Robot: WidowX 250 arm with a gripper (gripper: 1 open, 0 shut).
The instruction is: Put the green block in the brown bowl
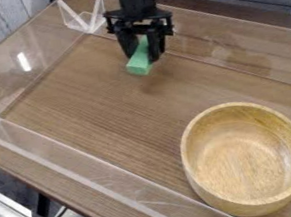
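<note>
The green block (140, 63) is a short bright green bar at the back middle of the wooden table, hanging tilted just above the surface. My gripper (144, 50) points straight down and is shut on the block, with a black finger on either side of its upper end. The brown bowl (187, 150), a wide light wooden bowl with a thick rim, stands at the front right with nothing in it, well apart from the gripper.
Clear acrylic walls (61, 162) fence the wooden table on all sides. A small clear plastic piece (85, 16) stands at the back left corner. A pale plank wall runs behind.
</note>
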